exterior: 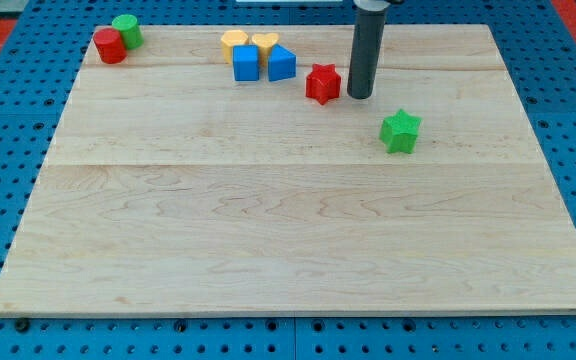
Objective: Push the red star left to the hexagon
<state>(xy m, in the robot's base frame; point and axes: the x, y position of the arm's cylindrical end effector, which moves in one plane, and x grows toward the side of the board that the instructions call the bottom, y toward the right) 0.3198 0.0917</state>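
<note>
Eight blocks sit on my worktop [298, 240]. My tip [359, 97] stands just to the view's right of the red star [322, 83]; whether they touch I cannot tell. This tool is a plain rod, nothing to open, and it holds nothing. Left of the star lie two blue blocks [263, 63], with the yellow hexagon [233, 41] and yellow heart [265, 42] behind them.

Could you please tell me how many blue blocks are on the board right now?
2. One blue block sits below the yellow hexagon; the other blue block is just to its right, below the yellow heart. None seems hidden.
</note>
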